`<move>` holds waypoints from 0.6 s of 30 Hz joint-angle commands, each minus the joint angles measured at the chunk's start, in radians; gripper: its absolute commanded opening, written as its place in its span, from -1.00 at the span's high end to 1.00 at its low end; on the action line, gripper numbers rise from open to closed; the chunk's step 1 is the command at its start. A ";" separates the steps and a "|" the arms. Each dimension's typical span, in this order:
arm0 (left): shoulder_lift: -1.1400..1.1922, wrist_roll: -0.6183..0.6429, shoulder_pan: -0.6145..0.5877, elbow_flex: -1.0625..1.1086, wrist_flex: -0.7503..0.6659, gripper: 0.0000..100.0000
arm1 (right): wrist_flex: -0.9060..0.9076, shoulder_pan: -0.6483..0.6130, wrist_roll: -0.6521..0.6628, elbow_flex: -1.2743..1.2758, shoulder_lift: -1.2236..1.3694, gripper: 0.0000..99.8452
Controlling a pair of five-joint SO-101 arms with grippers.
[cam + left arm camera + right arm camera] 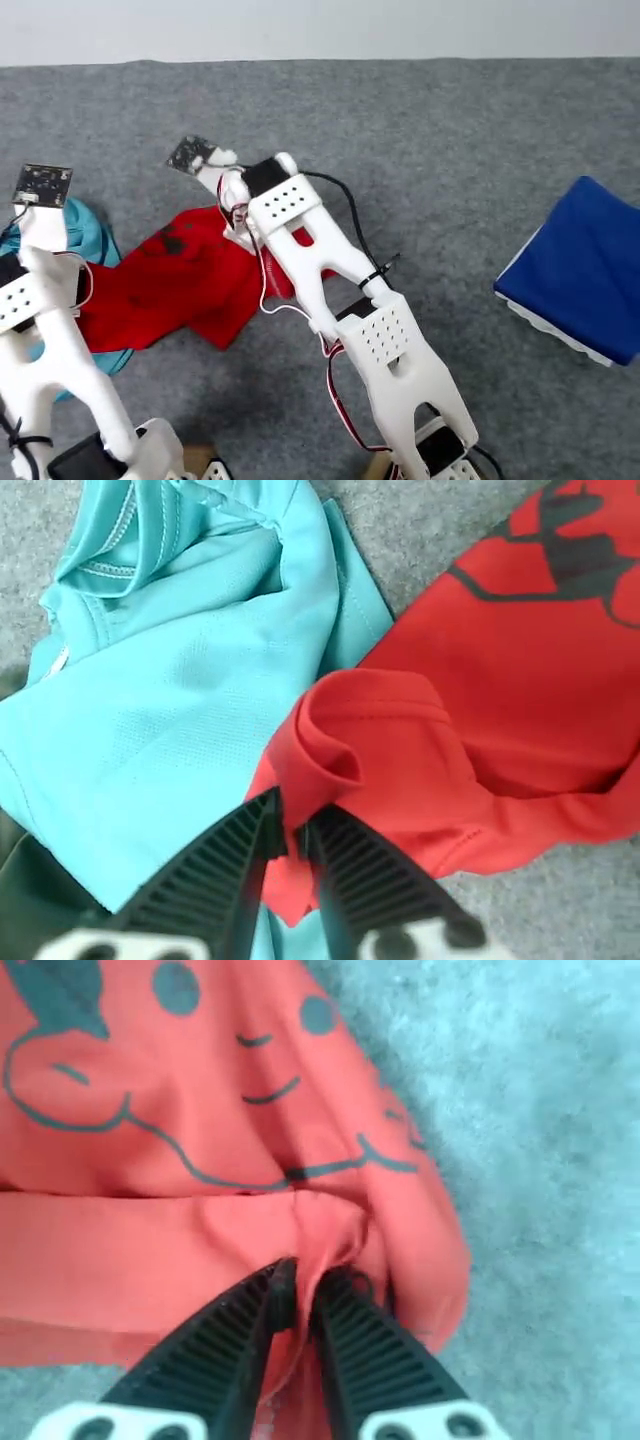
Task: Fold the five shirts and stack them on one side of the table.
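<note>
while the left gripper [293, 832] pinches a rolled edge of the red shirt [520, 680] with jaws nearly closed, the right gripper [300, 1295] clamps another fold of it; the shirt lies crumpled on the grey table [450, 150], overlapping the teal shirt [180, 680].

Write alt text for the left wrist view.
The left gripper pinches a rolled edge of the red shirt, which carries a dark print. The red shirt lies partly over a crumpled teal shirt on the grey table cover.
</note>
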 commanded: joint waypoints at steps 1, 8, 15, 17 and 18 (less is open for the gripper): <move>-0.037 0.008 0.003 -0.050 -0.014 0.99 | 0.120 0.027 0.020 -0.229 -0.015 0.98; -0.037 0.121 0.009 -0.186 0.015 0.99 | 0.280 0.102 0.035 -0.519 -0.024 0.98; -0.037 0.219 0.126 -0.378 0.135 0.99 | 0.280 0.137 0.075 -0.442 -0.214 0.98; -0.037 0.275 0.172 -0.463 0.184 0.99 | 0.278 0.139 0.080 -0.410 -0.291 0.98; -0.037 0.304 0.196 -0.506 0.210 0.99 | 0.278 0.147 0.080 -0.393 -0.329 0.98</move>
